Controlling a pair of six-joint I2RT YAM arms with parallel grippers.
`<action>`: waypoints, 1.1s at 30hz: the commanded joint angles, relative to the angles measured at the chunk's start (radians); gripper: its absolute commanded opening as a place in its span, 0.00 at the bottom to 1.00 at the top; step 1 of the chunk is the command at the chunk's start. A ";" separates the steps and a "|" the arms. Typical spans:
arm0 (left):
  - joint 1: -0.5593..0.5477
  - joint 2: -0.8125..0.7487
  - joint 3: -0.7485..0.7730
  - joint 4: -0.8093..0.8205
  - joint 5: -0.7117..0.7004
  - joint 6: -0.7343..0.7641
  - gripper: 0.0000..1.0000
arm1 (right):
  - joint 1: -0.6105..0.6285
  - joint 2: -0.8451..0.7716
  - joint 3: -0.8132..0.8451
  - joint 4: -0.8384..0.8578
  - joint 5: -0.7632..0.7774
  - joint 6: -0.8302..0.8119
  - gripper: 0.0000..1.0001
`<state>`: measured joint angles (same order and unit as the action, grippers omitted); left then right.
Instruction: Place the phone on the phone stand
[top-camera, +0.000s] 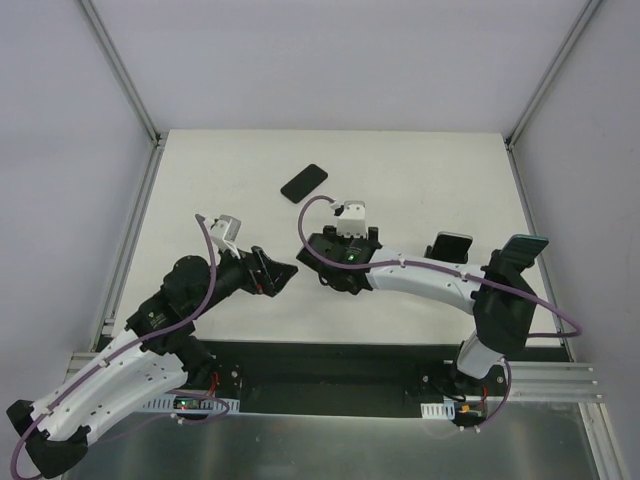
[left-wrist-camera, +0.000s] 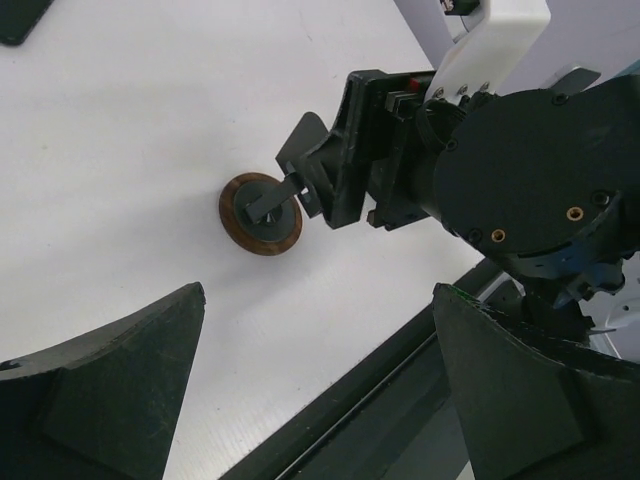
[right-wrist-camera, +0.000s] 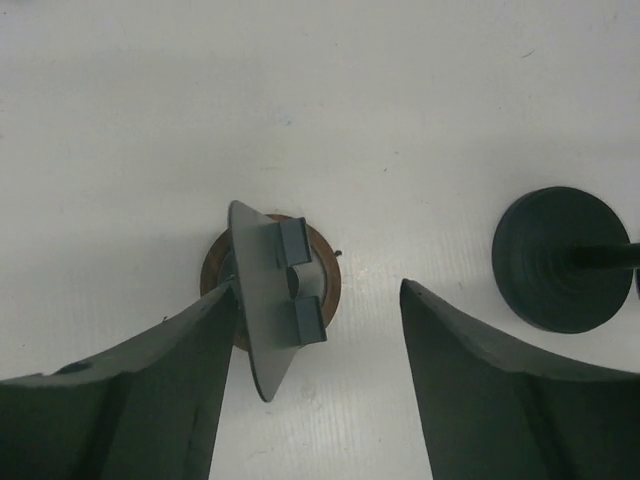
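Closest to the lens in the left wrist view: my left jaws, spread wide with nothing between them.

Right jaws stand parted on either side of the phone stand, a brown round base carrying a dark grey plate with two small ledge hooks (right-wrist-camera: 258, 330). The plate is right against one finger; I cannot tell whether it touches. The stand sits upright on its base.

The slim black rectangular phone (top-camera: 303, 182) lies flat at 11 o'clock from the right jaws, apart from both, held by neither.

My reading: the stand looks placed. Picking up the phone, carrying it over and seating it on the hooks are all left, so the task is at an early stage.

A black disc on a stem (right-wrist-camera: 560, 260) sits at 3 o'clock of the stand, apart from it.

Surface: white matte tabletop (top-camera: 420, 170). Room: plain white walls (top-camera: 330, 60) and aluminium frame posts (top-camera: 120, 68).
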<state>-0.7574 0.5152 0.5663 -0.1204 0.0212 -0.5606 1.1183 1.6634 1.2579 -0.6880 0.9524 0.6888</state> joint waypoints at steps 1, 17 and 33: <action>0.003 -0.020 0.043 -0.024 -0.068 -0.016 0.96 | 0.003 -0.097 0.011 0.112 -0.007 -0.212 0.85; 0.003 0.672 0.454 -0.088 0.057 0.064 0.86 | -0.359 -0.507 0.052 0.562 -0.328 -0.635 0.99; -0.102 1.174 0.825 -0.245 -0.026 0.111 0.52 | -0.635 -0.872 -0.310 0.616 -0.506 -0.735 0.99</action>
<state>-0.8516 1.6547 1.3254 -0.3096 0.0212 -0.4595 0.4866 0.8799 1.0145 -0.1020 0.4953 -0.0185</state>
